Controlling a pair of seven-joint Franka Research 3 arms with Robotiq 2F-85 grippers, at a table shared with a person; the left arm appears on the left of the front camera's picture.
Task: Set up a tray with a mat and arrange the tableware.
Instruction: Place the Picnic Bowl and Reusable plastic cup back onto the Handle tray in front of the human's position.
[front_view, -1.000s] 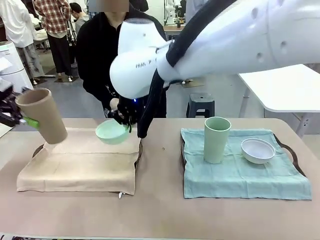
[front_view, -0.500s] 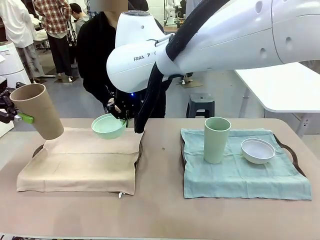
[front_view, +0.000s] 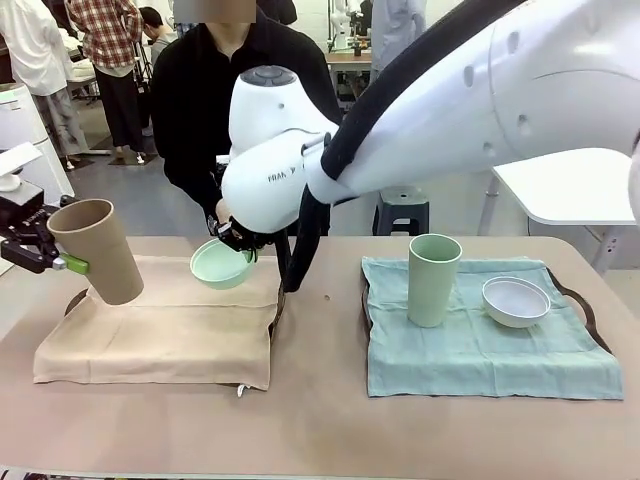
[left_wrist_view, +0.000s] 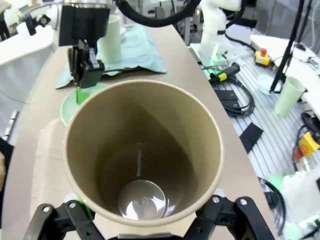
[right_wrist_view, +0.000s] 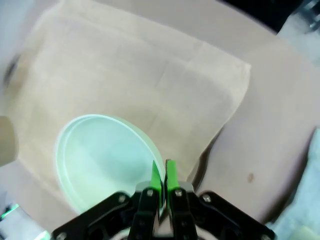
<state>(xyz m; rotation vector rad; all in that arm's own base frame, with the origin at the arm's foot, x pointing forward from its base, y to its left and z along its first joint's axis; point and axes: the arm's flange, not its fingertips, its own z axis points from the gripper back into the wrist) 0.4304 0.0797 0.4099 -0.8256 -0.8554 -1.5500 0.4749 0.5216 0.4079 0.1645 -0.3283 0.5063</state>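
Since half a second ago the tall tan handleless cup (front_view: 97, 250) has shifted a little toward 3 o'clock and the small round mint green bowl (front_view: 222, 265) has dropped slightly lower over the beige cloth mat (front_view: 160, 325).

That cup hangs tilted at the 9 o'clock edge of the mat, its matte wall clamped between the wide-spread fingers of the left gripper (front_view: 55, 258); whether its base touches the cloth cannot be told. From the left wrist its smooth inside and glossy round bottom (left_wrist_view: 142, 200) show, with the finger ends hidden behind its rim.

The mint bowl is pinched at its thin rim by the right gripper (right_wrist_view: 162, 177), whose green pads (right_wrist_view: 171, 175) stand nearly together on the lip. In the front view those fingers are mostly hidden under the bulky white right arm (front_view: 420, 130).

The beige mat is creased and folded, covering a dark tray (front_view: 278, 305) of which only slivers of rim show.

At 3 o'clock a rumpled teal cloth mat (front_view: 480, 345) covers a second tray (front_view: 580, 300), also mostly hidden. On it stand the tall pale green cup (front_view: 433, 280), upright, and just beside it the small white round bowl (front_view: 515, 301).

At 12 o'clock a person in black (front_view: 215, 100) stands behind the table, partly blocked by the arm.
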